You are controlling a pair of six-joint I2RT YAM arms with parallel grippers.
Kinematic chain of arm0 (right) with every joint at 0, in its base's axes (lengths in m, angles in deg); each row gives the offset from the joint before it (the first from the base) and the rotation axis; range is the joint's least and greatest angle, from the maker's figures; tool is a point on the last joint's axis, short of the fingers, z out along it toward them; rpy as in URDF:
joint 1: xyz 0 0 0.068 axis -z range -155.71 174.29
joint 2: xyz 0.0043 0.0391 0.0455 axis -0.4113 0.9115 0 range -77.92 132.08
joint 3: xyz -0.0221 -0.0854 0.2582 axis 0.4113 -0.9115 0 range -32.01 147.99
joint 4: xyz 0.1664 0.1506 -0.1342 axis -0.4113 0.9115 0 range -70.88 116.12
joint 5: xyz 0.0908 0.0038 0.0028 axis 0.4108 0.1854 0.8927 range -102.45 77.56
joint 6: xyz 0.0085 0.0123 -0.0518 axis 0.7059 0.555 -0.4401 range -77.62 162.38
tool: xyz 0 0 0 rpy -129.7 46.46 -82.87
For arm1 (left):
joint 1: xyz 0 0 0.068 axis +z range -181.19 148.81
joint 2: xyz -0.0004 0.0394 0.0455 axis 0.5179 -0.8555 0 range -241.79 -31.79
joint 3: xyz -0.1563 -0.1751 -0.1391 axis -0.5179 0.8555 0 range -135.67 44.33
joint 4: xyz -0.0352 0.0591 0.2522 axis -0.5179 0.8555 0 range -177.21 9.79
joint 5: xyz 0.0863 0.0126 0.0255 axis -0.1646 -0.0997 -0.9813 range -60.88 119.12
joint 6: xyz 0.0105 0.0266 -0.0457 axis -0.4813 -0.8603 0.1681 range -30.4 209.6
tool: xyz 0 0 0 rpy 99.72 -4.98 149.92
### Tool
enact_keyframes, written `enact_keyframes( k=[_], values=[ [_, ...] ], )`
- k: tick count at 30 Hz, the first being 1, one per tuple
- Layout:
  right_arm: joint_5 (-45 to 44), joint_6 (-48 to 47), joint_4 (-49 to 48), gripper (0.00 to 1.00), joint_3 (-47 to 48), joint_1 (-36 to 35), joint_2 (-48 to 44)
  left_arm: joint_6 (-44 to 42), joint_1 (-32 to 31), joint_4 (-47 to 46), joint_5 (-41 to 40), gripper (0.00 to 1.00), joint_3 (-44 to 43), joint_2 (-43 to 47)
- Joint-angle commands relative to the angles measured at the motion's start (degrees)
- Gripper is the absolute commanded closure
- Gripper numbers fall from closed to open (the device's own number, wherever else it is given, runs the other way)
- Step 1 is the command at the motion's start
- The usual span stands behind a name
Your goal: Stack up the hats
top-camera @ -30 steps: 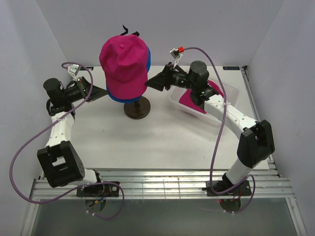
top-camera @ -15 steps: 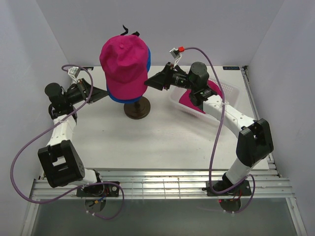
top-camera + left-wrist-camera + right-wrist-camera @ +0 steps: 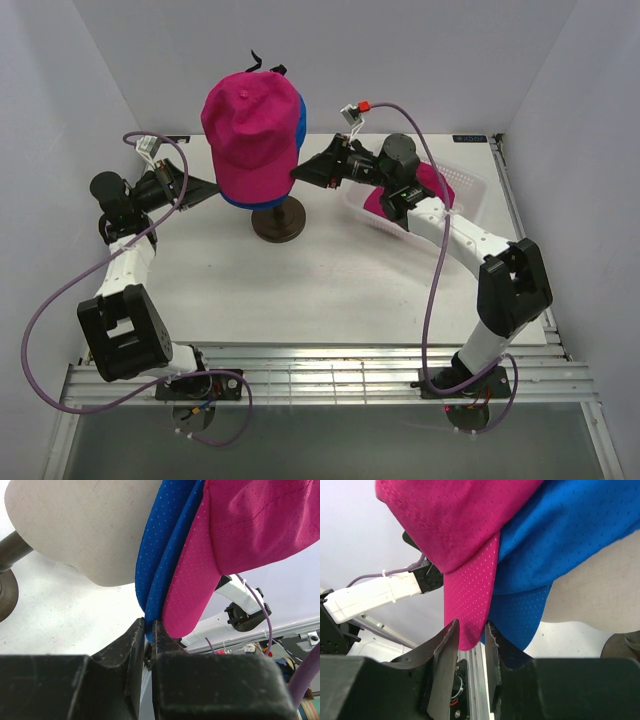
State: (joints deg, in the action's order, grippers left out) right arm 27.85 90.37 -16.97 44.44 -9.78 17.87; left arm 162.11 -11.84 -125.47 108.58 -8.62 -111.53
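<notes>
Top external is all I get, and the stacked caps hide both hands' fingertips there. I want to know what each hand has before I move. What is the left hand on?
Observer: In the left wrist view, the left hand is shut on the blue cap at its lower edge. The pink cap lies outside the jaws.
Operator: And the right hand?
Observer: In the right wrist view, the right hand has its fingers apart, with the pink cap's edge hanging between them.
Operator: Any blue in there?
Observer: It seems not; the blue fabric sits beside one finger, outside the gap.
</notes>
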Motion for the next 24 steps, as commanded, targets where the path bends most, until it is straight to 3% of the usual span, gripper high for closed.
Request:
enact_keyframes(
  k=[1, 10, 24],
  values=[
    [0.40, 2.02, -4.77, 0.69, -0.51, -0.56, 0.54, 0.18, 0.42, -1.64, -1.50, 1.00, 0.39, 1.61],
    [0.40, 5.88, -11.88, 0.91, -1.73, -0.56, 0.54, 0.70, 0.42, -1.99, -1.77, 1.00, 0.21, 1.70],
    [-6.89, 10.11, -21.38, 0.92, -11.14, -2.58, -3.50, 2.55, 0.42, -4.10, -2.56, 1.00, 0.74, 1.79]
  ],
)
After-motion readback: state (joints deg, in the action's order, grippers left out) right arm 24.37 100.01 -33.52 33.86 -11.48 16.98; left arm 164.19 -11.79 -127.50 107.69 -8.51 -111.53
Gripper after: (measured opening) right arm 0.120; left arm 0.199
